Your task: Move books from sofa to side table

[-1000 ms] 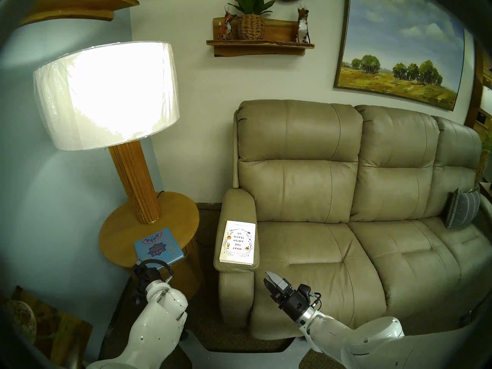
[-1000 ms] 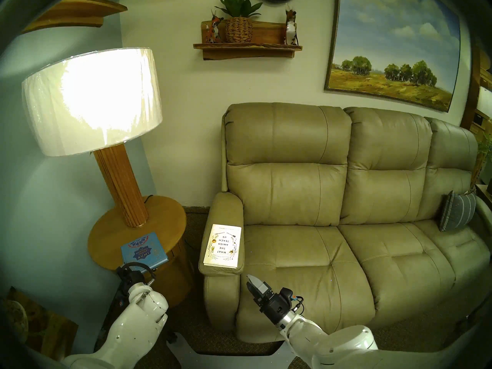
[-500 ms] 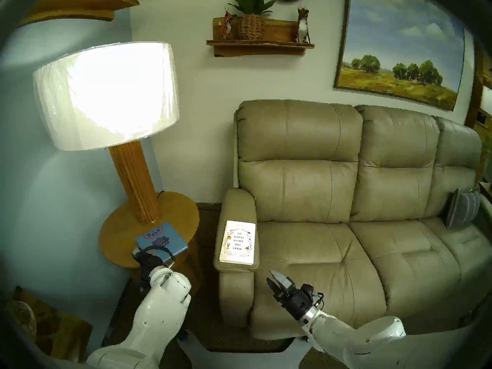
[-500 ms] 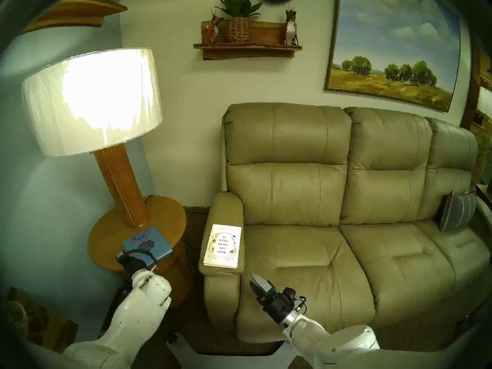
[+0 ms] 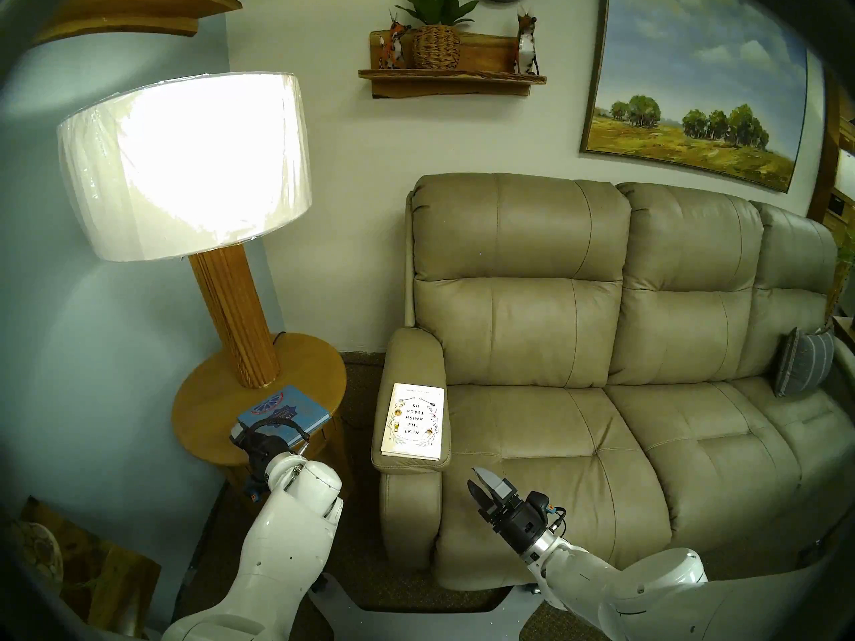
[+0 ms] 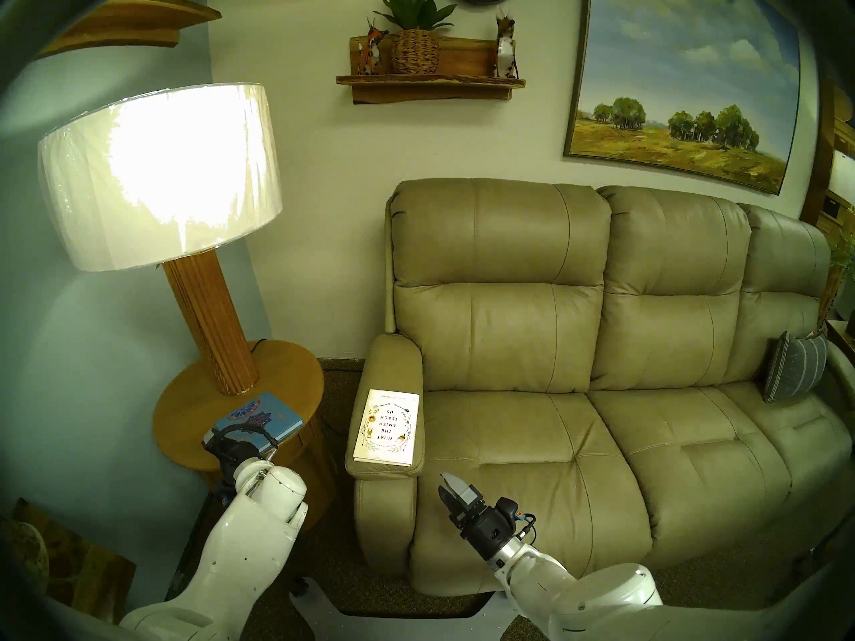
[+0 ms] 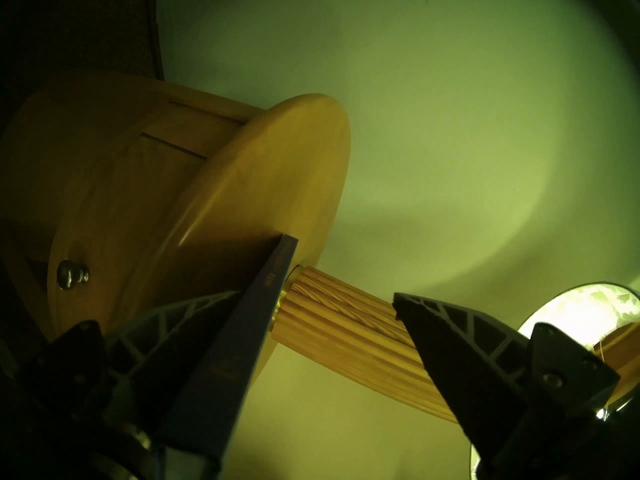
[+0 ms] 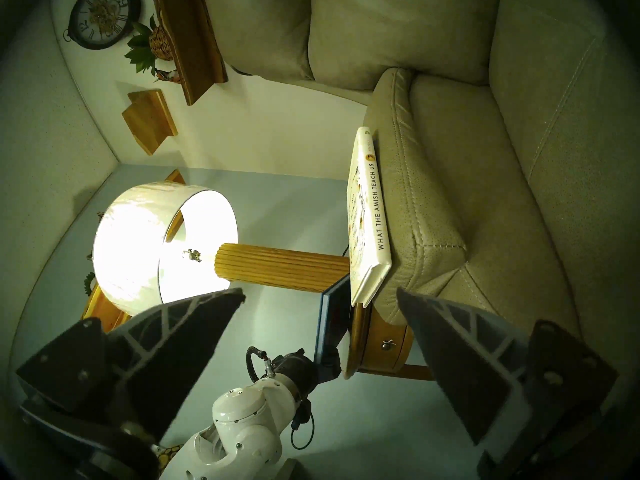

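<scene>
The turquoise-blue book [image 5: 287,409] lies on the round wooden side table [image 5: 208,409], near its front edge. In the left wrist view the blue book [image 7: 242,330] is tilted, far corner on the table [image 7: 277,157], near edge resting on one finger [image 7: 180,323]. My left gripper [image 7: 317,295] is open around that edge. The cream-white book [image 5: 414,420] lies flat on the tan sofa's [image 5: 555,441] left armrest. My right gripper [image 5: 476,480] is open and empty, hovering in front of that armrest, close to the white book [image 8: 369,209].
A lit lamp with a ribbed wooden column [image 5: 236,316] and a wide shade [image 5: 185,163] stands at the back of the side table, just behind the blue book. A grey pillow [image 5: 802,362] sits at the sofa's far right. A wall shelf [image 5: 451,75] hangs above.
My left arm has moved forward, and the blue book has slid farther onto the table toward the lamp and turned a little. My right gripper has drifted slightly right.
</scene>
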You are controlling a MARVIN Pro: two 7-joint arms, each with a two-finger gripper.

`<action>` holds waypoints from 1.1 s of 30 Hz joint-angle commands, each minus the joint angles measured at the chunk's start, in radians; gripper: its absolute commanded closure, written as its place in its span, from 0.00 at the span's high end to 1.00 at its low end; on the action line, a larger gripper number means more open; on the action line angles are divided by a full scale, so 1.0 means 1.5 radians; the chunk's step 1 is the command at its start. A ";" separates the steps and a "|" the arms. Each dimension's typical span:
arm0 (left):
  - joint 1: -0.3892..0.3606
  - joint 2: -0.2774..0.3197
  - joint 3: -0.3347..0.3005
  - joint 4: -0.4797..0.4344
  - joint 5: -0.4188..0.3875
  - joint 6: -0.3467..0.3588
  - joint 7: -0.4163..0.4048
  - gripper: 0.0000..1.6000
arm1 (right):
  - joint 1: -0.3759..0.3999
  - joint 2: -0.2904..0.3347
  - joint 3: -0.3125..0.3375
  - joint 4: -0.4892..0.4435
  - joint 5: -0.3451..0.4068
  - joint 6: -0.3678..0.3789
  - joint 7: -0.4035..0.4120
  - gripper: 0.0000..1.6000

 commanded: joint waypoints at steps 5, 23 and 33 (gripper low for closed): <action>0.059 -0.012 -0.016 -0.111 -0.021 -0.019 0.009 1.00 | 0.007 -0.001 -0.007 -0.002 0.008 0.000 0.008 1.00; 0.033 0.013 -0.040 -0.181 -0.061 -0.080 0.098 1.00 | 0.003 0.000 -0.017 -0.002 0.019 -0.002 0.008 1.00; 0.037 0.011 -0.031 -0.184 -0.064 -0.116 0.137 1.00 | 0.000 0.001 -0.023 -0.002 0.028 -0.004 0.008 1.00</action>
